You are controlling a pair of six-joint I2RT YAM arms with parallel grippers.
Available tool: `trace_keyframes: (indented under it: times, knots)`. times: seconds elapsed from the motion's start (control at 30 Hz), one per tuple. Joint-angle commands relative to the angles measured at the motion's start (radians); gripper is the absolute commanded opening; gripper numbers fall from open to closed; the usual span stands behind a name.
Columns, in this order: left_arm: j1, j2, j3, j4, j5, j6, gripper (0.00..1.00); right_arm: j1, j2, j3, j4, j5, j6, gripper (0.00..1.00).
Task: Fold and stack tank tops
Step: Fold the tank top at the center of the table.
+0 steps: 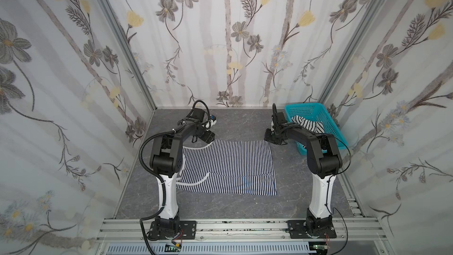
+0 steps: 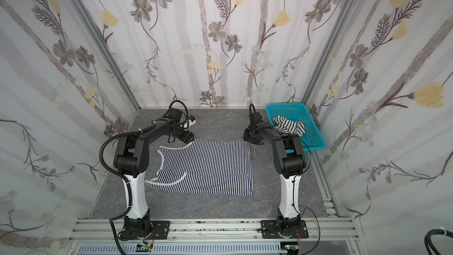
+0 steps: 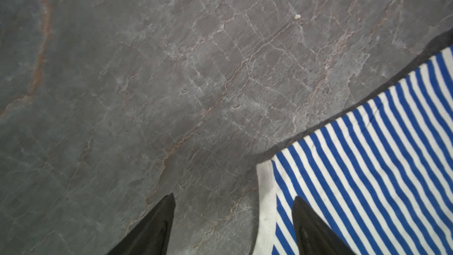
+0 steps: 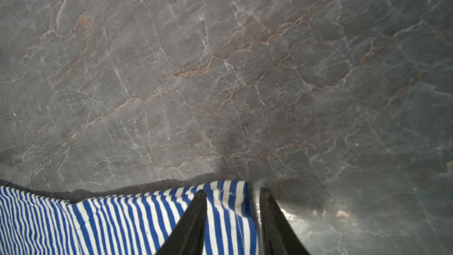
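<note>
1. Fine-striped tank top [image 1: 228, 165]: flat at the middle of the surface [image 1: 289, 207], near edge folded over. Soft, light and limp; best taken at its far corners.
2. Left end effector [image 3: 234, 198]: spread, astride the far-left white trim.
3. Right end effector [image 4: 231, 190]: half-spread, straddling the far-right hem corner, not visibly pinching.
4. Wide-striped tank top [image 1: 306, 122]: crumpled in the basket [image 1: 304, 105], at the surface's far-right corner.

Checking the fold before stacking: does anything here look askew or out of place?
Yes. The fine-striped tank top lies only partly folded: its near edge is turned over, and a white-trimmed strap pokes out leftward. The wide-striped tank top sits crumpled in the turquoise basket.
</note>
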Motion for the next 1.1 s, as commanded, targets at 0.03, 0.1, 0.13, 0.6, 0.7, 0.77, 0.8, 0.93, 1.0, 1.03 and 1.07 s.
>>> trace_keyframes:
  times: [0.03, 0.1, 0.13, 0.6, 0.7, 0.77, 0.8, 0.93, 1.0, 1.03, 1.07]
  knots:
    - [0.006, -0.013, -0.016, -0.001, 0.044, -0.024, 0.77, 0.008, 0.013, 0.011, 0.001, -0.017, -0.020, 0.31]
    - [0.007, -0.014, -0.021, -0.001, 0.050, -0.026, 0.78, 0.012, 0.011, 0.013, -0.002, -0.012, -0.022, 0.28]
    - [0.007, -0.013, -0.022, -0.001, 0.053, -0.028, 0.78, 0.012, 0.011, 0.012, -0.003, -0.010, -0.022, 0.25]
    - [-0.024, 0.011, -0.022, -0.002, 0.046, -0.025, 0.78, 0.018, -0.044, 0.004, 0.005, 0.008, -0.033, 0.03]
    - [-0.026, 0.040, 0.013, -0.002, 0.041, -0.041, 0.78, 0.022, -0.056, 0.000, 0.008, 0.007, -0.033, 0.03]
    - [-0.027, 0.055, 0.028, -0.002, 0.039, -0.046, 0.75, 0.024, -0.062, -0.004, 0.010, 0.006, -0.031, 0.02]
    - [-0.028, 0.058, 0.033, -0.004, 0.037, -0.046, 0.73, 0.024, -0.065, -0.006, 0.009, 0.007, -0.030, 0.02]
    - [-0.036, 0.058, 0.023, -0.005, 0.025, -0.034, 0.59, 0.024, -0.071, -0.012, 0.014, 0.009, -0.028, 0.02]
    - [-0.038, 0.055, 0.017, -0.007, 0.024, -0.031, 0.51, 0.024, -0.069, -0.012, 0.016, 0.006, -0.029, 0.02]
    - [-0.040, 0.056, 0.014, -0.007, 0.024, -0.030, 0.46, 0.024, -0.067, -0.012, 0.015, 0.006, -0.028, 0.02]
    - [-0.041, 0.055, 0.011, -0.007, 0.023, -0.029, 0.44, 0.023, -0.066, -0.013, 0.016, 0.004, -0.029, 0.02]
